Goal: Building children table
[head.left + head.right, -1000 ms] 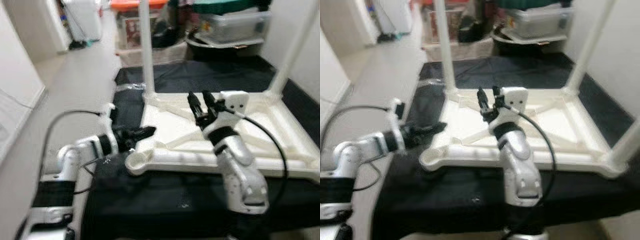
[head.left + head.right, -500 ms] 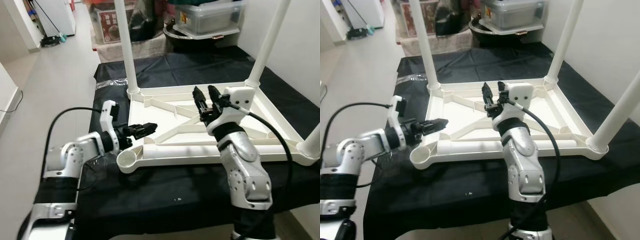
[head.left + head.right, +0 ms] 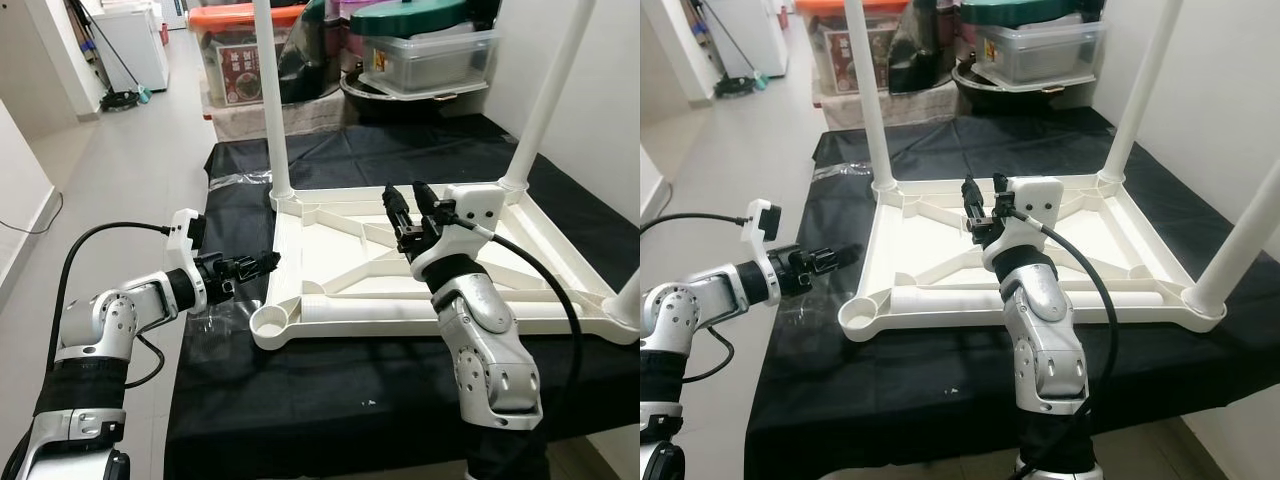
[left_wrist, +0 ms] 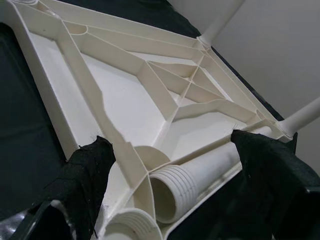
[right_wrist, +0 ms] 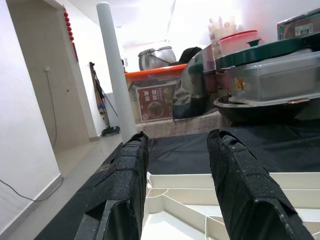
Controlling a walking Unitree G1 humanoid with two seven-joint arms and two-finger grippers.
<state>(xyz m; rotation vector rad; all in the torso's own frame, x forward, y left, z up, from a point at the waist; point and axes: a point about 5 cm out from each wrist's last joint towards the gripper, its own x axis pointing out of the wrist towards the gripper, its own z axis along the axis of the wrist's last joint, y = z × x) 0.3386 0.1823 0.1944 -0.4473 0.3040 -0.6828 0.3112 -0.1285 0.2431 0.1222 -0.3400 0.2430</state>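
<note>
The upturned white children's table (image 3: 480,270) lies on the black-draped surface (image 3: 300,400), a loose leg (image 4: 200,175) along its near edge. Left tool (image 3: 262,264) and right tool (image 3: 407,203) hover open, empty.

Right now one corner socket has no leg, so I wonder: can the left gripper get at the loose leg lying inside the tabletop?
Probably yes. The left gripper hovers open beside the empty socket, and the loose leg lies just beyond it with its threaded end facing the fingers; only the tabletop rim intervenes.
</note>
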